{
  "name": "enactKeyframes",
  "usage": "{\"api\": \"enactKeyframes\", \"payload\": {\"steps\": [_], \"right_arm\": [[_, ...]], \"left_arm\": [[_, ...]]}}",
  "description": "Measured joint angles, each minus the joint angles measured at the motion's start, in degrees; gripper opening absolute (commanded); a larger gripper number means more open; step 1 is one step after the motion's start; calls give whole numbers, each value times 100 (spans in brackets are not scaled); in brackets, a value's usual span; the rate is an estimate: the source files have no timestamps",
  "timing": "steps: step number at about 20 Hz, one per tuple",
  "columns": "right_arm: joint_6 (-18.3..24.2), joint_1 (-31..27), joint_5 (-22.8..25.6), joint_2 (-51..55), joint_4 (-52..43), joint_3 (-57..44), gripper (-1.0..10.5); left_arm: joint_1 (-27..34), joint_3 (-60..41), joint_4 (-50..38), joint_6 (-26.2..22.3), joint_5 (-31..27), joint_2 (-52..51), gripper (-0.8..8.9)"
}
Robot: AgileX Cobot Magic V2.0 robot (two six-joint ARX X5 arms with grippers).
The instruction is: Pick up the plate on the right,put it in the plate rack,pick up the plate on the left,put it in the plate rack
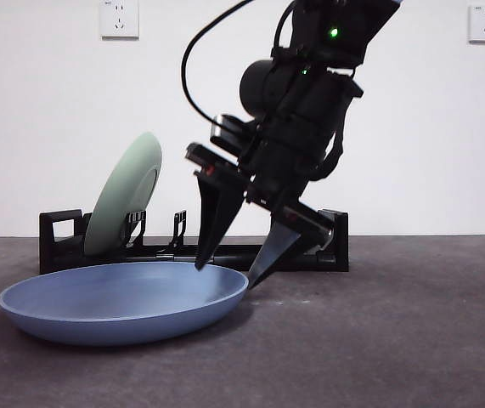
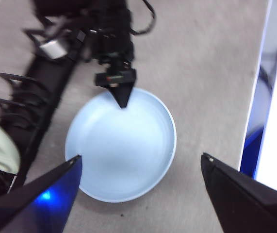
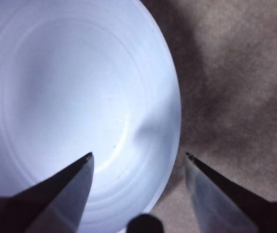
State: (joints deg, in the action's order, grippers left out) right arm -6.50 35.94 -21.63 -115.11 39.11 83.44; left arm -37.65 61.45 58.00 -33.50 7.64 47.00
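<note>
your right pincer point(image 1: 225, 274) was spread wide, straddling the rim of the blue plate point(image 1: 123, 302) lying flat on the bench point(image 1: 395, 340). a shallow bite could have slipped off that rim.

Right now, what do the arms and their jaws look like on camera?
The right gripper is black, with two long tapered pointed jaws under a bulky black wrist; a black cable loops above it, a green light glows near the top, and small red marks sit by the jaw base. The left gripper shows two black wedge jaws, one tinged by a blue glow.
</note>
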Motion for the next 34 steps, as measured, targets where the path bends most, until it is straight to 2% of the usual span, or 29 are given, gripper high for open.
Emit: {"api": "enactKeyframes", "payload": {"steps": [4,6,7,8,15,21,26,29,31,34], "right_arm": [[-52,31,70,-118,-20,0,295],[-66,37,109,-118,-44,0,74],[-81,37,118,-118,-52,0,7],[-101,37,157,-118,-50,0,-10],[-297,42,284,-118,-81,0,-10],[-291,-90,251,289,435,-24,-10],[-197,-415,232,1770,1163,-24,-10],[-153,-621,236,2352,1637,-24,-10],[-140,-651,219,2625,1899,-24,-10],[-120,-645,76,2918,2170,-24,-10]], "left_arm": [[-363,0,35,-103,-295,249,416],[-498,0,35,-107,-404,339,416],[-533,0,33,-111,-426,358,416],[-562,0,35,-116,-452,374,416],[-601,0,122,-195,-470,378,416],[-1093,0,195,-444,-549,551,417],[-1899,0,168,-782,-1364,1043,418],[-2321,0,-192,-1082,-2039,1370,418],[-2468,0,-492,-1290,-2435,1576,417],[-2505,0,-732,-1510,-2704,1869,407]]}}
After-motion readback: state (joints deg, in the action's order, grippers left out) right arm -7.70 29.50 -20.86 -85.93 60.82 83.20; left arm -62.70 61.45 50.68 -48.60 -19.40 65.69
